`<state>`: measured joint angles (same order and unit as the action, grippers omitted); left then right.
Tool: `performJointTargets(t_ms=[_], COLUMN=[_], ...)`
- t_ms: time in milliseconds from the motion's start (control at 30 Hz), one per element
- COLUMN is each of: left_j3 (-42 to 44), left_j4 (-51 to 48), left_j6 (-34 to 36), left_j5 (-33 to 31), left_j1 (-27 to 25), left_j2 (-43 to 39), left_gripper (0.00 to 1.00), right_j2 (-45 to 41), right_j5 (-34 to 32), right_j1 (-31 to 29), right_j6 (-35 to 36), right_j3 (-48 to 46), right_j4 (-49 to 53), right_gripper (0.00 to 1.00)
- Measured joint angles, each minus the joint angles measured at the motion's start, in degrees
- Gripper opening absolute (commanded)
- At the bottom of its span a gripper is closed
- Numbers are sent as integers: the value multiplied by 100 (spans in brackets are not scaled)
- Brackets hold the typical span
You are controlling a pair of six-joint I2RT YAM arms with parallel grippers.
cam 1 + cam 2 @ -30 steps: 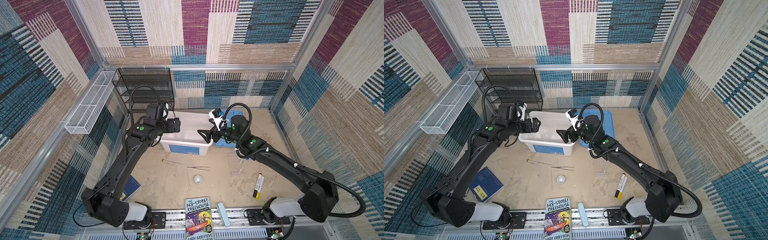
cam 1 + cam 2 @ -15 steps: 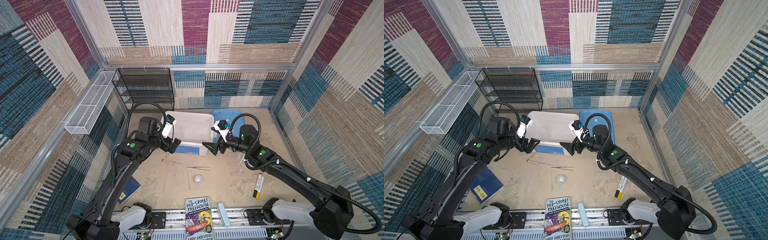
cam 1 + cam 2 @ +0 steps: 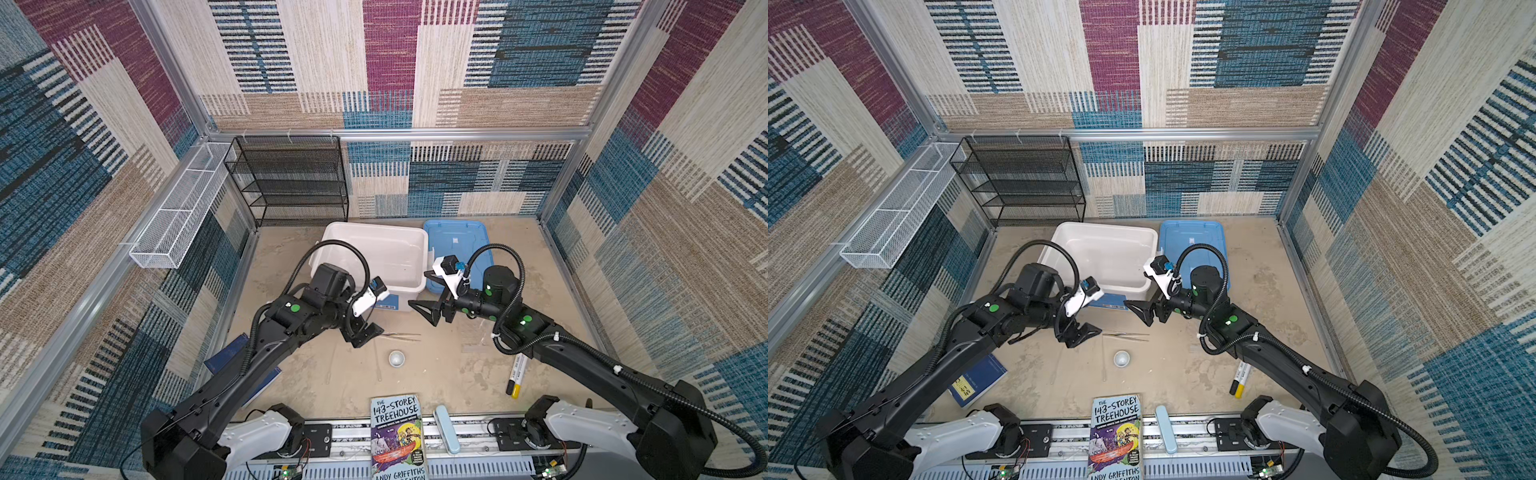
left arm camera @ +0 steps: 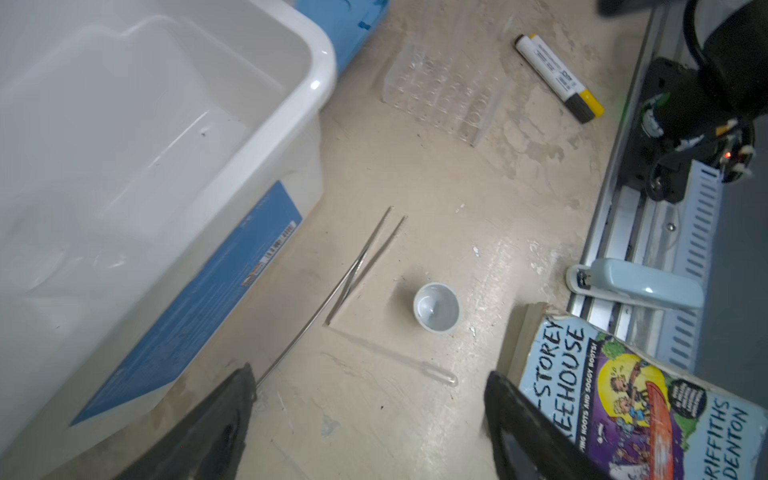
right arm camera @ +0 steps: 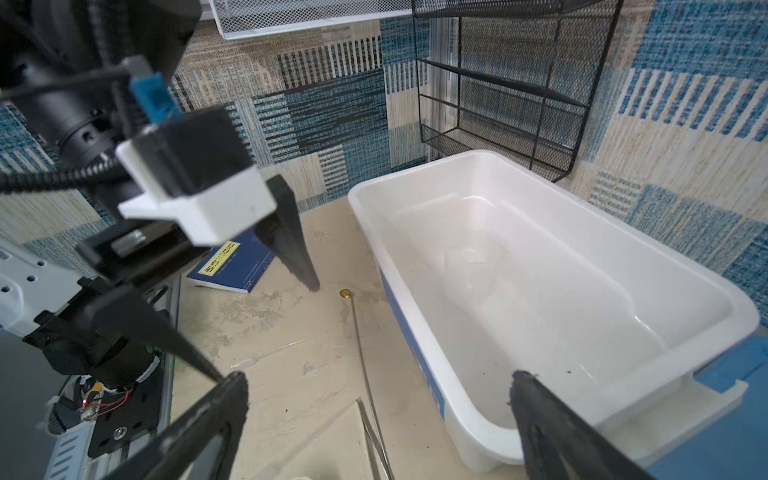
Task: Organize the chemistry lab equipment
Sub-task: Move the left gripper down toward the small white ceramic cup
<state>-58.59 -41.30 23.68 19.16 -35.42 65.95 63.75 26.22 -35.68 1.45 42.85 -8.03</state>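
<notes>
- While poised beside the white plastic bin (image 3: 374, 227), the left gripper (image 3: 365, 332) is spread wide, empty.
- The thin metal tweezers (image 3: 399, 336) are seen lying just beside it.
- The right gripper (image 3: 422, 311) is spread wide, empty.

light: bright, even | shadows: soft | glare: white tub (image 4: 314, 85) rim | edges: bowed
</notes>
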Motion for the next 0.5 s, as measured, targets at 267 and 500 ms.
performJointTargets(t_ms=[267, 500], left_j3=[629, 605], left_j4=[717, 1165], left_j6=[-901, -2393], left_j5=[-546, -1003], left_j1=[-1062, -1543], left_j2=[494, 1445], left_gripper=[88, 86], right_j2=[-400, -542], right_j5=[-225, -702], right_j1=[0, 13], right_j6=[-616, -914], right_j3=[-791, -879], right_j4=[-31, 455], right_gripper=[96, 94])
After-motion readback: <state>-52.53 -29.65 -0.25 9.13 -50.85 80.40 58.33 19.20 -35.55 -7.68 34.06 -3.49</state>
